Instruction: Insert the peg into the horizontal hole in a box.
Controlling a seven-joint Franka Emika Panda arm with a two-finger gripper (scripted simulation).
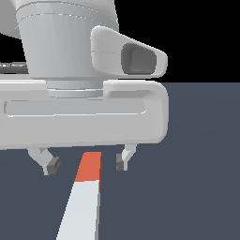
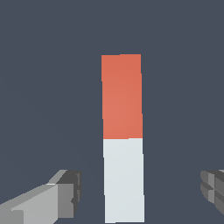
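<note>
The peg [image 1: 84, 197] lies flat on the dark grey surface, pale grey-white with an orange-red end [image 1: 90, 168] pointing away from the exterior camera. My gripper [image 1: 87, 164] is open and hangs above the peg near its orange-red end, one finger on each side, touching nothing. In the wrist view the peg [image 2: 123, 144] runs between my two fingertips [image 2: 70, 192], with gaps on both sides; the gripper's midpoint [image 2: 142, 190] is over the white part. The box and its hole are out of view.
The arm's large white hand body [image 1: 79, 112] fills the upper half of the exterior view and hides what is behind it. The dark grey floor [image 1: 201, 164] extends to the exterior view's right.
</note>
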